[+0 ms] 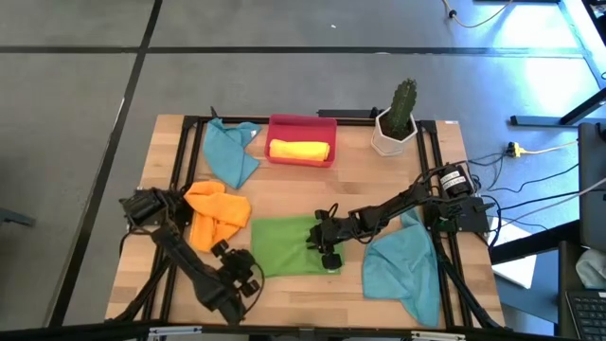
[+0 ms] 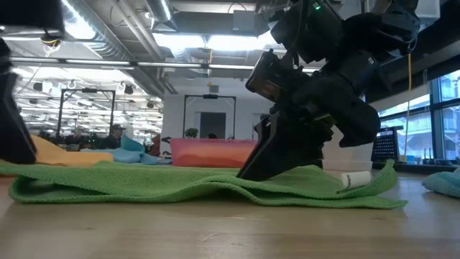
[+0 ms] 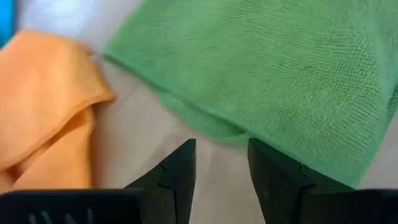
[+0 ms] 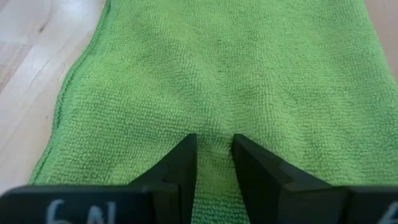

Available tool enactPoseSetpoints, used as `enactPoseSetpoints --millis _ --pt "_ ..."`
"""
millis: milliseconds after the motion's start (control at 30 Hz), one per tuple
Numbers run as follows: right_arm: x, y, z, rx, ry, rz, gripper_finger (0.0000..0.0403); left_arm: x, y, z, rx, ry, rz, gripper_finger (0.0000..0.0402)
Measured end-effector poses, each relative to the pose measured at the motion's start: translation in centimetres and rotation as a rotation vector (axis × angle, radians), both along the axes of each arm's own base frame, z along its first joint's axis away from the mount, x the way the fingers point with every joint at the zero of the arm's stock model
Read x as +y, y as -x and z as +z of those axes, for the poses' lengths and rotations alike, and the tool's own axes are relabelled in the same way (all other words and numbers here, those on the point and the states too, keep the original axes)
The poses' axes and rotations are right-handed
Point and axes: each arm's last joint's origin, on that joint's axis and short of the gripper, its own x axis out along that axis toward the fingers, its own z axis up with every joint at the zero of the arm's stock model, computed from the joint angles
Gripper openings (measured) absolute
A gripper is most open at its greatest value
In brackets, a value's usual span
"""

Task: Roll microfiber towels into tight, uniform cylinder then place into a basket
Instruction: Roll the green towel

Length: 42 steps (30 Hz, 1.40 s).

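Green towel [image 1: 289,244] lying flat; right gripper [image 4: 213,163] pressing on it, fingers slightly apart. Left gripper [image 3: 221,163] hovering at its edge, fingers apart. Roll evenly, keeping tension.

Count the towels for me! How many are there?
5: yellow towel rolled in the red basket, teal towel beside it, orange towel left, green towel middle, another teal towel right.

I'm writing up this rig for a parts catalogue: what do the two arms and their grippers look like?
Both arms are dark, slim and jointed, with black cables along them. The right arm's base carries a silver-and-black cylinder. Each gripper, left gripper and right gripper, ends in two flat, black, wedge-shaped fingers; white characters are printed on the right one's body.
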Motion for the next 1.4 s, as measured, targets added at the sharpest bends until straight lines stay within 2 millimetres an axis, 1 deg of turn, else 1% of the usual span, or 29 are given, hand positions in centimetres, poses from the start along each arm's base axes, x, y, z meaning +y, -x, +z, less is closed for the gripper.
enactPoseSetpoints --millis 100,233,433,667,833,1000,1167,1400 --pt "0.0 0.0 0.0 0.0 0.0 0.0 0.0108 0.8 -0.7 -0.4 0.024 -0.008 -0.02 0.0137" --pt "0.0 0.0 0.0 0.0 -0.001 0.0 0.0108 1.6 -0.9 -0.4 0.05 -0.046 -0.003 0.0137" --pt "0.0 0.0 0.0 0.0 0.001 0.001 0.0108 1.9 -1.0 -0.4 0.061 -0.064 0.002 0.0137" --pt "0.0 0.0 0.0 0.0 0.001 0.002 0.0108 2.1 -1.6 -0.6 0.137 -0.005 -0.047 0.0137" --pt "0.0 0.0 0.0 0.001 0.002 0.002 0.0108 1.3 -1.6 -0.7 0.161 0.025 -0.143 0.0137" --pt "0.0 0.0 0.0 0.0 0.002 0.003 0.0108 0.0 -0.6 -0.7 0.142 0.035 -0.19 0.0137" --pt "0.0 0.0 0.0 0.001 0.002 0.002 0.0108 -1.6 -0.1 -0.7 0.066 0.055 -0.258 0.0137" --pt "0.0 0.0 0.0 0.0 0.002 0.002 0.0108 -3.2 -0.1 -0.6 -0.016 0.069 -0.387 0.0137"
